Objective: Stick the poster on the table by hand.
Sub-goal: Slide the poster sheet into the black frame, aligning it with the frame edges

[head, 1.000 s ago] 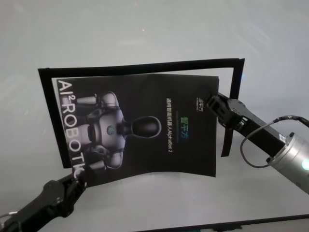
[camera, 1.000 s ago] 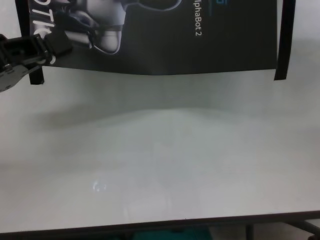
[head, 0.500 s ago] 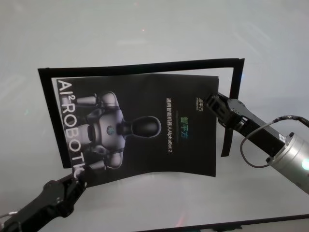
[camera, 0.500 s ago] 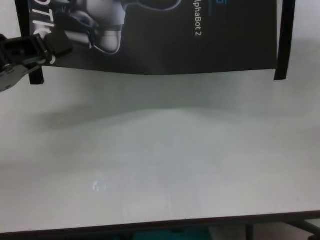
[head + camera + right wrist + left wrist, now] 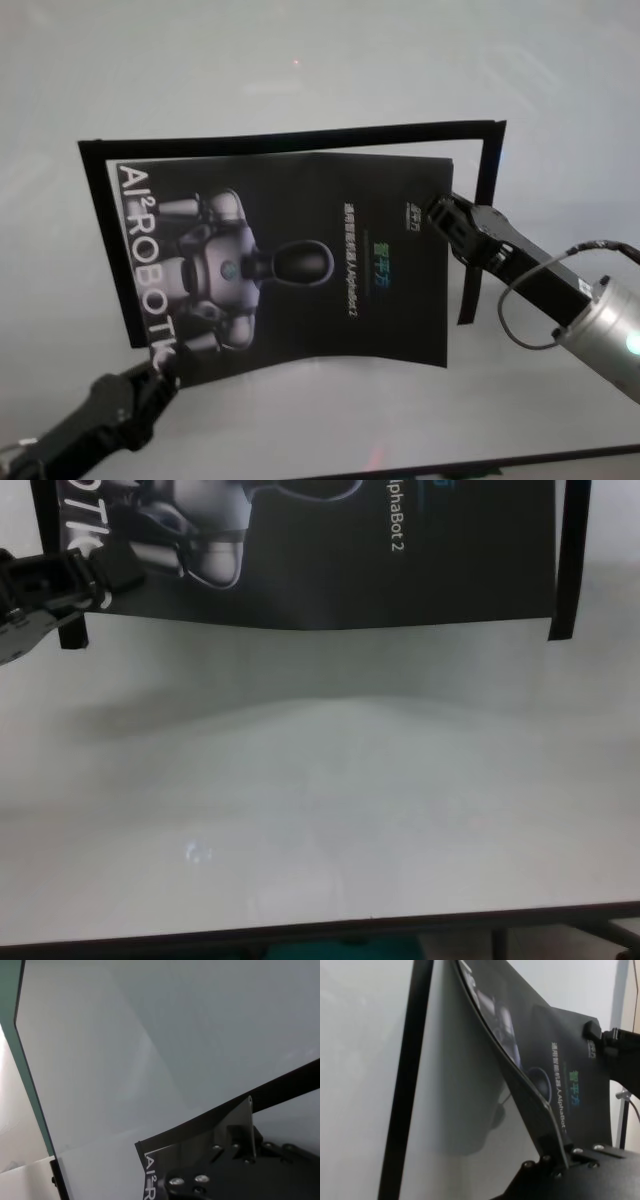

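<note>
Poster [image 5: 290,265] hangs over the table [image 5: 300,60] in the head view, inside a frame of black strips [image 5: 290,138] along its far, left and right sides. The left gripper [image 5: 160,372] pinches its near left corner by the white lettering; the right gripper [image 5: 440,212] pinches the right edge near the far corner. The near edge sags between them.

Left wrist view: the poster [image 5: 560,1060] curves up off the table [image 5: 360,1060], its edge clamped in the left gripper [image 5: 557,1152]; one strip [image 5: 407,1075] runs alongside on the table, and the right gripper [image 5: 595,1035] grips the far edge.

Right wrist view: the right gripper [image 5: 245,1135] is closed on the poster [image 5: 200,1135], with a strip [image 5: 285,1087] just behind on the table [image 5: 175,1020].

Chest view: the left gripper [image 5: 95,575] holds the poster [image 5: 400,570] corner, the near edge bowing above its shadow on the table [image 5: 330,810]. Strip ends [image 5: 565,600] show at both sides.
</note>
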